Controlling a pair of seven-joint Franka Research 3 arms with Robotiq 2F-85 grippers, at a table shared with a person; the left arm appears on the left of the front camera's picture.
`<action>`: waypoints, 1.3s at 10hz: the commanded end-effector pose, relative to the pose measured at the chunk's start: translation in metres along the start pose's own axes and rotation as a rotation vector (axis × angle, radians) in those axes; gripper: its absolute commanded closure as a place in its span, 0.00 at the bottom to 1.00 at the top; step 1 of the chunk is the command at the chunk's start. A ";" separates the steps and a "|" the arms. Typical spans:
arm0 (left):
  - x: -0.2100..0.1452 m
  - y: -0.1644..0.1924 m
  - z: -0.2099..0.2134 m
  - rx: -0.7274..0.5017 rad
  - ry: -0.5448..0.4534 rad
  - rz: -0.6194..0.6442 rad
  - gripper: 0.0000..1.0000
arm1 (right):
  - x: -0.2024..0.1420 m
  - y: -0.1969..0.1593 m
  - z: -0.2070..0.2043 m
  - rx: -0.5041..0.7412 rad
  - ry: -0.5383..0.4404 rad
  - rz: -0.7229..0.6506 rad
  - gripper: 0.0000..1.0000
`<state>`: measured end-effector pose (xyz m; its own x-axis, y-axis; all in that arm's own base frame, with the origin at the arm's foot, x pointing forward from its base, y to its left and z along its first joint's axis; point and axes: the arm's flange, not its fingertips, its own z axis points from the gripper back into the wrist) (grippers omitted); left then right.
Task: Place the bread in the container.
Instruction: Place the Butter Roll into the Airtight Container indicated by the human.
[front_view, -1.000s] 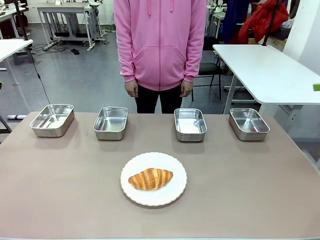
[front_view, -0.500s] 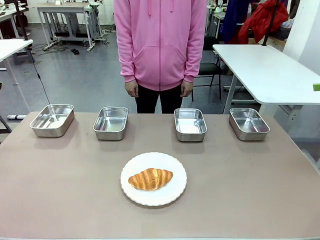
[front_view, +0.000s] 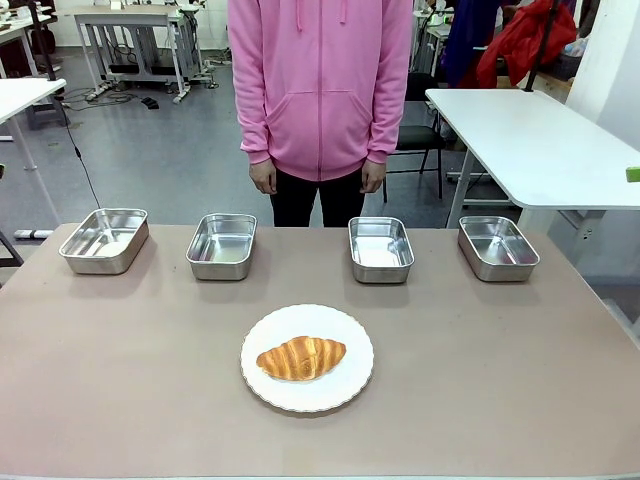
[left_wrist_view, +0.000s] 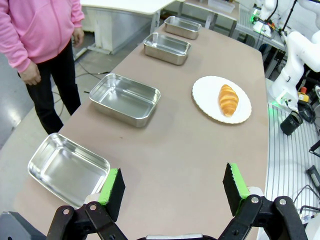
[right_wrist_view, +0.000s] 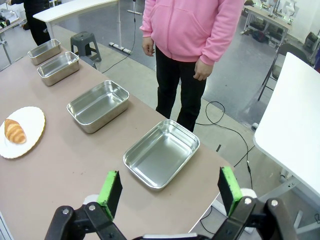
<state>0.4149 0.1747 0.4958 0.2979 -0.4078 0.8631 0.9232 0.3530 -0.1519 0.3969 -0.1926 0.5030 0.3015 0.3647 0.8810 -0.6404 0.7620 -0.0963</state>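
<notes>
My left fingers (left_wrist_view: 111, 186) stand spread wide, nothing between the green pads, hanging over the table (front_view: 120, 380) well to the left of the plate (front_view: 330, 392). My right fingers (right_wrist_view: 110, 187) are spread just as wide and hold nothing, above the table's end well to the right of the plate.

The round white plate sits on the table nearer to me than the other things on it, about midway across. The bread (front_view: 301, 358) lies on the middle of the plate with its long side running across, and neither set of fingers touches it.

Beyond the plate, four shallow steel pans stand in a row along the table's far side, each apart from the next and each empty. The outer-left container (front_view: 104, 240) is far out to the plate's left, just past my left fingers in the left wrist view. The inner-left container (front_view: 221, 245) is beyond the plate and a little left of it. The inner-right container (front_view: 381, 249) is beyond the plate and a little right of it. The outer-right container (front_view: 497, 247) is far out to the plate's right, just past my right fingers in the right wrist view.

Farther beyond the plate, a person (front_view: 320, 90) in a pink hooded top stands at the table's far edge, hands (front_view: 264, 180) hanging at the sides.
</notes>
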 end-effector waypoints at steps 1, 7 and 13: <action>0.002 -0.002 0.001 0.001 -0.002 -0.008 0.00 | 0.001 0.002 0.001 0.003 -0.005 0.013 0.00; 0.002 -0.002 0.001 0.001 -0.002 -0.008 0.00 | 0.001 0.002 0.001 0.003 -0.005 0.013 0.00; 0.002 -0.002 0.001 0.001 -0.002 -0.008 0.00 | 0.001 0.002 0.001 0.003 -0.005 0.013 0.00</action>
<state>0.4149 0.1747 0.4958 0.2979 -0.4078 0.8631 0.9232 0.3530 -0.1519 0.3969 -0.1926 0.5030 0.3015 0.3647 0.8810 -0.6404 0.7620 -0.0963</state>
